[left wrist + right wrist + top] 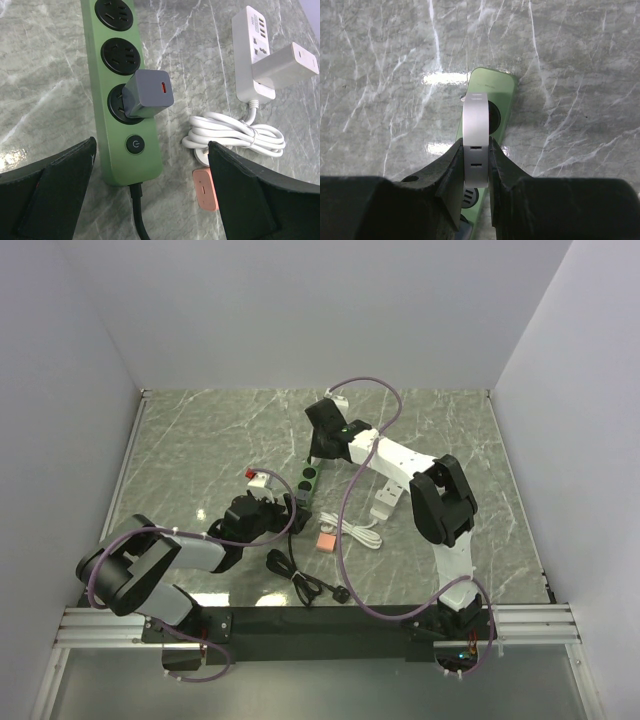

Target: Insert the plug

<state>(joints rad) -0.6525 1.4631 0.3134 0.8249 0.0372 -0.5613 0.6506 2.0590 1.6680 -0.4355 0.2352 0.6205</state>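
A green power strip lies mid-table, its black cord running toward me. A grey adapter sits in its third socket, above the power button. My right gripper is shut on a white plug and holds it over the strip's far end, right at the end socket; whether the pins touch is hidden. In the top view the right gripper is at that far end. My left gripper is open and empty, its fingers straddling the strip's near end, low over the table.
A white power strip carrying a white adapter lies right of the green one, with its coiled white cable. A pink adapter lies by my right finger. A black cord coils near the front edge.
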